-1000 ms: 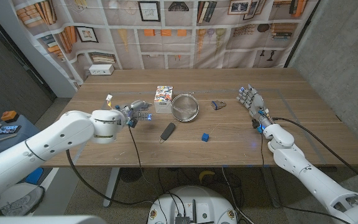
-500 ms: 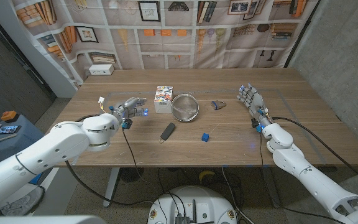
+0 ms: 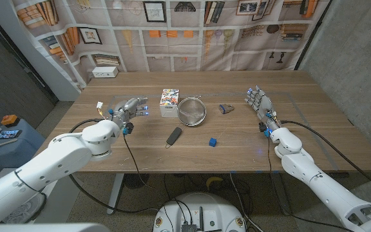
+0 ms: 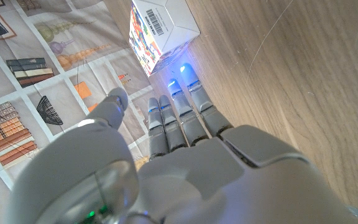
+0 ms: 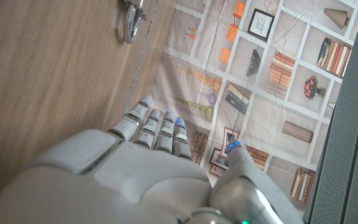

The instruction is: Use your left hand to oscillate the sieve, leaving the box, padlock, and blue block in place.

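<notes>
The sieve [image 3: 191, 111] sits untouched mid-table, handle toward the far edge, between the box [image 3: 169, 102] and padlock [image 3: 225, 109], with the blue block [image 3: 212, 142] nearer. The left hand [image 3: 130, 108] hovers beside the box, fingers extended, holding nothing; the shaking looks unstarted. The right hand [image 3: 260, 103] waits open, well apart. The wooden table [image 3: 314, 129] stands before a bookshelf-print backdrop [image 3: 172, 32].

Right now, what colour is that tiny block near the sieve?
Blue; the block shows best in the head view.

Silver mesh sieve [image 3: 191, 110]; multicoloured white box [image 3: 169, 101]; blue block [image 3: 212, 142].
</notes>
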Robot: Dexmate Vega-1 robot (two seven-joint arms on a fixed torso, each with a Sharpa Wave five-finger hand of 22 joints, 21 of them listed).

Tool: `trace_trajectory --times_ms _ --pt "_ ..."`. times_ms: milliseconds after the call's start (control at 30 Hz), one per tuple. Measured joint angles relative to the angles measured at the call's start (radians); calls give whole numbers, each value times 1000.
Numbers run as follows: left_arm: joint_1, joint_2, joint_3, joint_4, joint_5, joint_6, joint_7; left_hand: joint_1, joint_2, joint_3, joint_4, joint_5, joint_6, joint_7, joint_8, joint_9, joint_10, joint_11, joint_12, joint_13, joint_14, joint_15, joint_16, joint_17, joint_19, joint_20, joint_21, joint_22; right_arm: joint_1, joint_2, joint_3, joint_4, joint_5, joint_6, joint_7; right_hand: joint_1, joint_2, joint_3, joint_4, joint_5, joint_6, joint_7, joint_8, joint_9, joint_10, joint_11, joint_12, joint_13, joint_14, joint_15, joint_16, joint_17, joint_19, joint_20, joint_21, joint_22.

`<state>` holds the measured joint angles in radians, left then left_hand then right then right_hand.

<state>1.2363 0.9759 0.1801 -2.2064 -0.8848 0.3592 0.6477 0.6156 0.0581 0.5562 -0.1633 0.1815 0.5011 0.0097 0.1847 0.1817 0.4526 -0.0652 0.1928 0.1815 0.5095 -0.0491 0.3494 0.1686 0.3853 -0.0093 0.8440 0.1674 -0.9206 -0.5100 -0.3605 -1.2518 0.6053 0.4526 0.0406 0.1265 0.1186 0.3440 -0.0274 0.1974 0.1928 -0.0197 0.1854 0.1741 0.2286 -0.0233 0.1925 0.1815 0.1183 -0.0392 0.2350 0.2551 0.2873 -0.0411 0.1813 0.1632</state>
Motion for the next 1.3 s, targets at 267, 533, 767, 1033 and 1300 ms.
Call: trace_trajectory --times_ms 267,533,767,1033,1300 --pt "4 -54 -7 51 55 -49 -58 -58 21 11 11 -5 -46 0 -8 -3 -62 22 -8 0 -60 3 -71 2 -66 20 -60 -5 -8 -12 0 -18 -15 -8 -19 -17 -9 0 0 0 0 0 0 0 0 0 0 0 0 0 0 0 0 0 0 0" --pt "-18 -105 9 120 126 -125 -121 -85 35 15 15 -5 -62 1 -8 -5 -89 24 -8 0 -110 10 -110 1 -110 15 -103 -5 -10 -18 2 -24 -20 -9 -24 -17 -9 0 0 0 0 0 0 0 0 0 -4 0 0 0 -3 0 0 0 0 0" --pt "-34 -139 22 167 190 -200 -170 -107 41 15 15 -5 -94 -6 -12 -5 -128 26 -16 -5 -149 13 -143 1 -143 11 -134 -5 -10 -19 4 -26 -23 3 -22 -17 -9 0 0 0 -4 4 0 0 -4 4 -4 0 0 0 -7 0 0 0 0 0" --pt "-54 -189 38 256 250 -277 -217 -159 58 14 26 -5 -155 -10 -12 -5 -187 30 -16 -5 -231 23 -172 5 -221 5 -204 -5 -18 -18 6 -35 -29 22 -28 -33 -14 -6 6 0 -20 5 -4 0 -4 4 -4 0 -11 4 -7 0 0 0 0 0" --pt "-88 -231 58 350 300 -365 -273 -200 68 10 29 -5 -199 -4 -12 -6 -230 37 -16 -5 -295 23 -172 6 -255 -2 -250 -5 -23 -14 6 -48 -41 23 -47 -40 -7 -10 10 0 -33 7 -4 0 -9 9 -4 0 -15 0 -15 0 -1 0 0 0"
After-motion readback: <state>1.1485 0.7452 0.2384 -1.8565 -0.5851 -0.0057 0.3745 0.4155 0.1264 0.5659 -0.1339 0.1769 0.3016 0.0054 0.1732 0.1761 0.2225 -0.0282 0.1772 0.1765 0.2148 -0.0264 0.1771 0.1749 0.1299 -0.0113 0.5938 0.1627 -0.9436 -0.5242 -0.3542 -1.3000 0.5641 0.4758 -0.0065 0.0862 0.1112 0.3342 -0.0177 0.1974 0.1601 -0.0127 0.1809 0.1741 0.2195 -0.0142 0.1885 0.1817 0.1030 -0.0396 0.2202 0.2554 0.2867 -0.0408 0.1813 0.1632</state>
